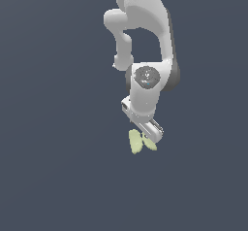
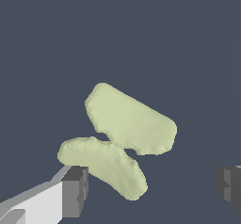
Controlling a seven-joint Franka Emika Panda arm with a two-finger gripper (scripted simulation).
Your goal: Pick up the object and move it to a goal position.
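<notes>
The object (image 2: 123,138), a pale yellow-green thing of two lobes joined in a V, is seen lying on the dark desk (image 1: 58,176) directly beneath the gripper (image 1: 145,137). In the wrist view the fingers (image 2: 75,190) are spread wide apart, holding nothing, and one pad sits just beside the nearer lobe. A miss is judged possible: if the descent is off-centre, that lobe could be struck and the object pushed or spun aside before closure.
</notes>
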